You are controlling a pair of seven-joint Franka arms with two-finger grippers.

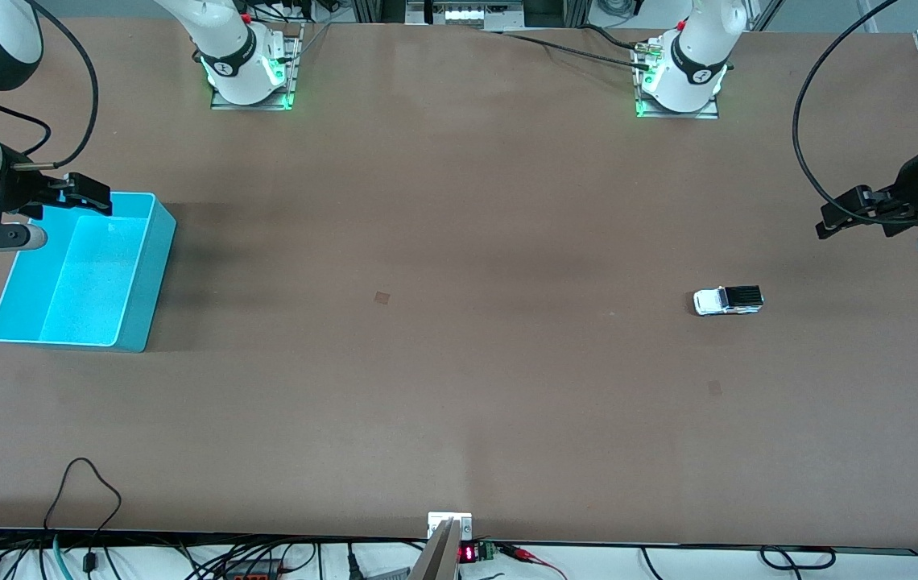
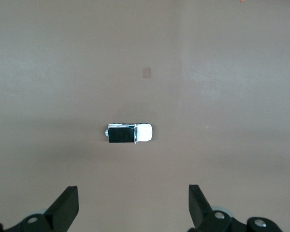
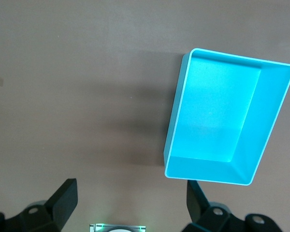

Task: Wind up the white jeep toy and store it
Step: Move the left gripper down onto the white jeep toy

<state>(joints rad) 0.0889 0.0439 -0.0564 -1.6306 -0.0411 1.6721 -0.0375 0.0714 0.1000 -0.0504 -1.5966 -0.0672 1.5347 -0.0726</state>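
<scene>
The white jeep toy, with a black roof panel, stands on the brown table toward the left arm's end. It also shows in the left wrist view. My left gripper hangs open and empty over bare table beside the jeep, its jaws wide apart. The turquoise bin stands empty toward the right arm's end and shows in the right wrist view. My right gripper is open and empty over the bin's rim, its jaws wide apart.
Two small square marks lie flat on the table. The arm bases stand at the edge farthest from the front camera. Cables lie at the nearest edge.
</scene>
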